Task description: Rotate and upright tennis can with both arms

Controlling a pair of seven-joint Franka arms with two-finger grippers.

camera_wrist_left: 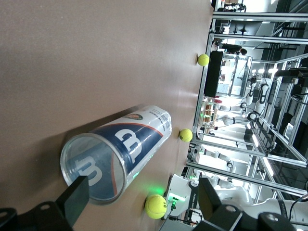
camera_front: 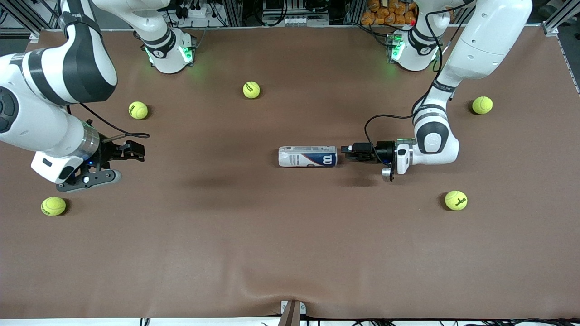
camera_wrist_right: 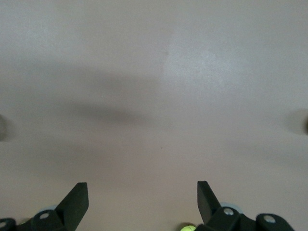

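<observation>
Tennis can (camera_front: 307, 156): lying on its side near the middle of the brown table (camera_front: 290, 253), long axis running between the two arms' ends; dark blue band with the white logo at the end toward the left arm; clear mouth of the can (camera_wrist_left: 94, 168) facing the left wrist camera.
Left gripper (camera_front: 348, 153): low over the table, level with the can, just beside its blue-banded end; fingers spread wide, nothing held; one black fingertip (camera_wrist_left: 74, 195) at the rim of the can's mouth, contact not clear.
Right gripper (camera_front: 131, 151): raised over bare table, well apart from the can toward the right arm's end; fingers (camera_wrist_right: 77, 202) spread wide, nothing between them; arm waiting.
Tennis balls: five, all apart from the can. Two farther from the front camera than the can (camera_front: 251, 89) (camera_front: 138, 110); one toward the left arm's end, also farther (camera_front: 482, 105); one nearer the camera than the can, toward the left arm's end (camera_front: 456, 200); one nearer, toward the right arm's end, below the right gripper in the front view (camera_front: 53, 206).
</observation>
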